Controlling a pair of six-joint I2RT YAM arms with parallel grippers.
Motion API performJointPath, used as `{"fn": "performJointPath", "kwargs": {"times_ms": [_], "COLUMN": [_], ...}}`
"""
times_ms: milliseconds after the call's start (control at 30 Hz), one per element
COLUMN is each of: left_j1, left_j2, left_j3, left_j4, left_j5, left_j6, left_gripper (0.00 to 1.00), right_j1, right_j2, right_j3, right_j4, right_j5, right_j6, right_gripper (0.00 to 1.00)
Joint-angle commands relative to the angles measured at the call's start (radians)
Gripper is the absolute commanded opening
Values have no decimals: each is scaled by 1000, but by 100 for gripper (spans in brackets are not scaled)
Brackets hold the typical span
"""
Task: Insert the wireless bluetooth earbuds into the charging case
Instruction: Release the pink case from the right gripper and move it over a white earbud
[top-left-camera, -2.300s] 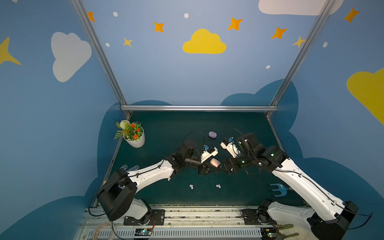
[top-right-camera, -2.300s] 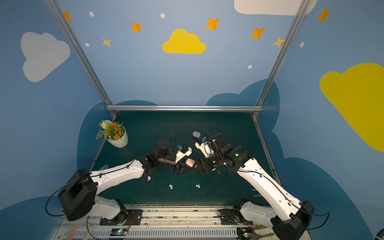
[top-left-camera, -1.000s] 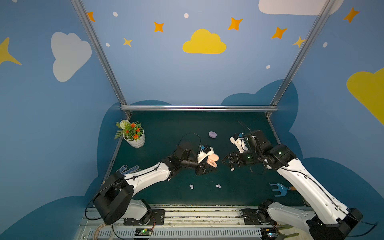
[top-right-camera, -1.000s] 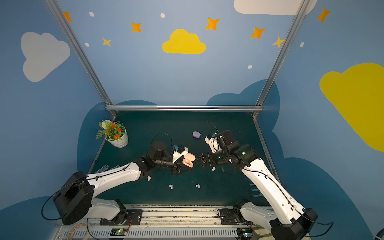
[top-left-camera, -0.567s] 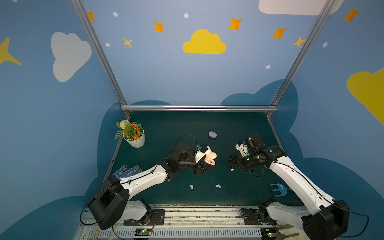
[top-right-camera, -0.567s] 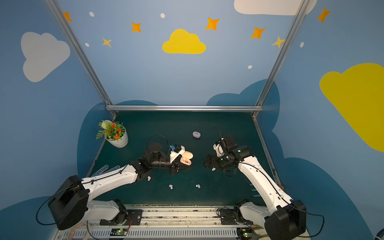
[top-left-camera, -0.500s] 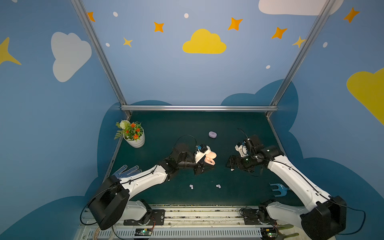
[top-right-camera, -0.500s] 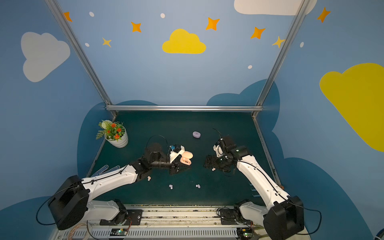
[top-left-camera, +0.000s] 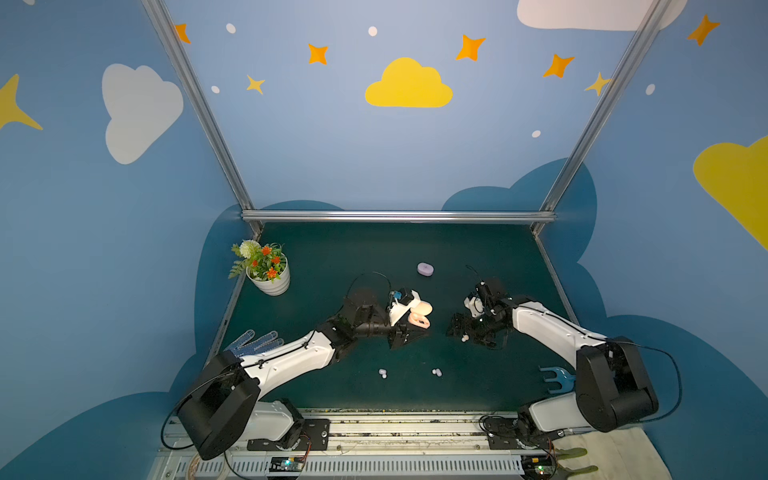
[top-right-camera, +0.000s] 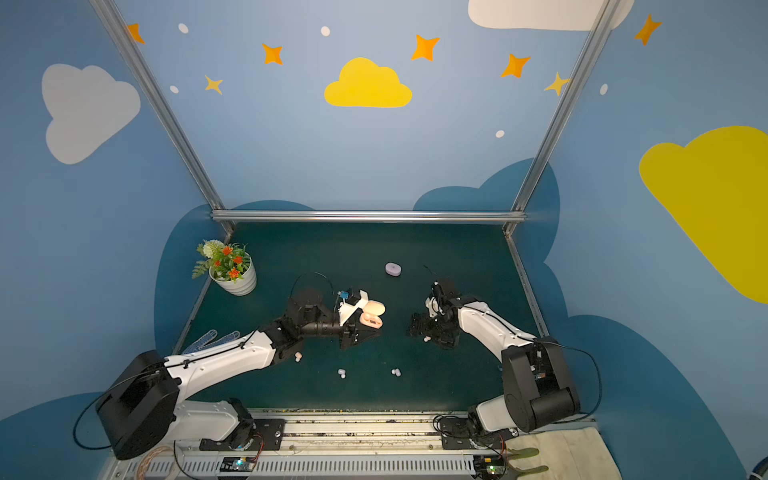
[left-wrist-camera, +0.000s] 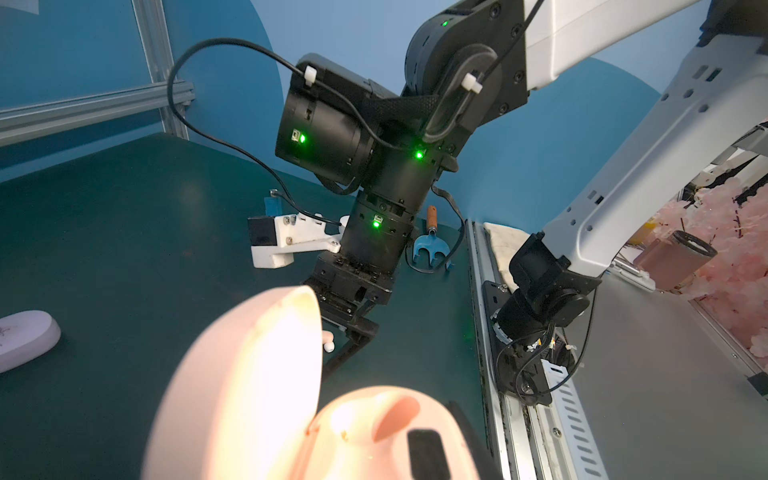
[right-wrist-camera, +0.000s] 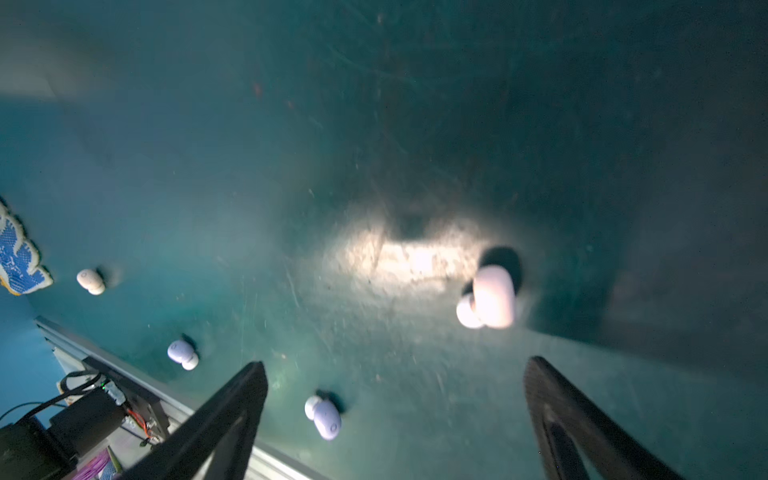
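- Right gripper (right-wrist-camera: 397, 363) hangs low over the desk (right-wrist-camera: 374, 124), jaws wide apart, empty.
- Pink bud (right-wrist-camera: 490, 299) lies on the desk just ahead of its fingertips, off-centre, nearer one finger; long axis seems to run along the reach, though blurred.
- Left gripper (top-left-camera: 409, 334) is clamped on the open pink case (top-left-camera: 419, 319), apart from the bud; the right arm is clearly nearer.

pink case (left-wrist-camera: 249, 374) half out of frame
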Motion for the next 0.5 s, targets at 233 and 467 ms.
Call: {"fn": "performJointPath", "kwargs": {"times_ms": [233,467], "left_j1": [5,9], "left_j2": [-19,-21], "left_j3": [-7,-9], "left_j4": [23,23], "left_j5": [-11,-20], "left_j6": [-7,-6], "left_gripper": [24,24], "right_j1": [-8,-5], "right_j2": [87,85], "right_j3": [6,16], "right_j4": [63,77], "right_j5": [7,-40], "right_j6": [5,16], "right_gripper": [94,94]}}
